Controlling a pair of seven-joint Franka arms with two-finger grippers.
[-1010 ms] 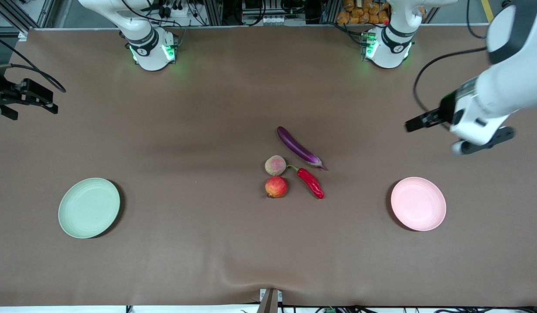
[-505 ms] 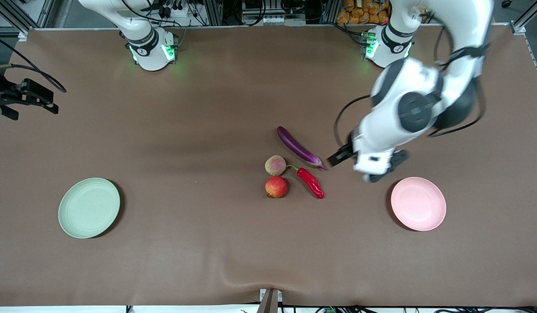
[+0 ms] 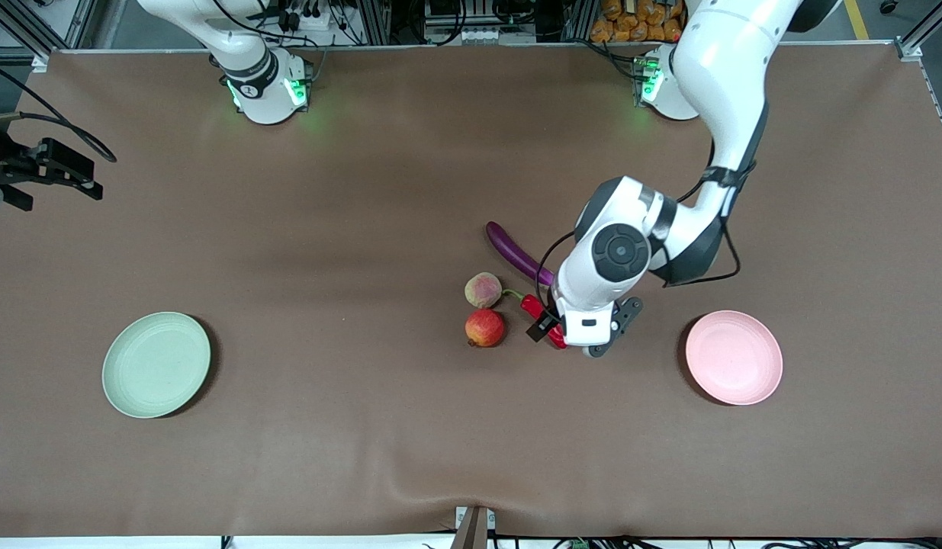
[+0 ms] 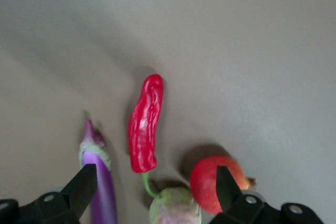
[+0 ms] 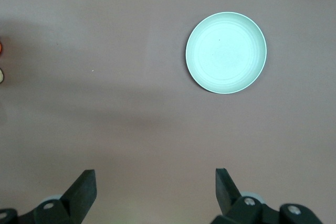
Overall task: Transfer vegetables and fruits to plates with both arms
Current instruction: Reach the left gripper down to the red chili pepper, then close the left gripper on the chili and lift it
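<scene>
1. The right gripper (image 3: 13, 183) waits with fingers spread at the right arm's end of the table, with the mint plate (image 3: 156, 364) nearer the camera.
2. The left gripper (image 4: 152, 192), jaws spread, hangs over the chili pepper (image 3: 533, 308), beside the eggplant (image 3: 512, 248).
3. It should descend centred on the pepper, clear of the apple (image 3: 484, 328).

Red chili pepper (image 4: 145, 124), purple eggplant (image 3: 509, 248)

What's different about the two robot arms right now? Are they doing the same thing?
No. The left arm's pincer hangs over the red chili, among the fruit and eggplant. The right arm's pincer waits off at its end of the table, above bare cloth with the green plate in its sight. Both pincers are open and hold nothing.
</scene>
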